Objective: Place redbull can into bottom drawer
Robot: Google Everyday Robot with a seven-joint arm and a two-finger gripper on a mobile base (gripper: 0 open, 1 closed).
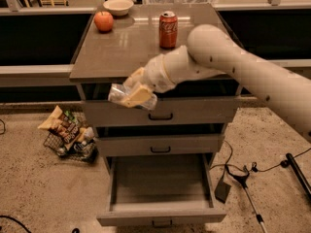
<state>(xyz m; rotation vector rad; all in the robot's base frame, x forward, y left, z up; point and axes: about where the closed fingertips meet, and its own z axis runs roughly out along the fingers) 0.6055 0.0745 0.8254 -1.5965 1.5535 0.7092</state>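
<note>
the redbull can [115, 92] is off the surface [121, 50], held in the air in front of the top drawer [199, 111]. it is just below the surface's front edge and high above the bottom drawer [160, 213]. it lies roughly sideways, and only its silvery ends show on either side of the tan fingers [139, 95]. they cover its middle, and its blue print is hard to make out. the gripper [132, 97] sits at the cabinet's left front, fingers clamped around the can. the arm [233, 62] reaches in from the right, cut off at the frame's edge, and hides the right front corner of the surface. the bottom drawer is pulled out, and its handle is in full view near the lower edge. the middle drawer [160, 144] shows its front and a dark handle. on the surface stand a red coca-cola can [168, 29], an apple [103, 21] and a bowl [118, 6]. a wire basket [68, 137] of snack packets lies on the floor to the left.
</note>
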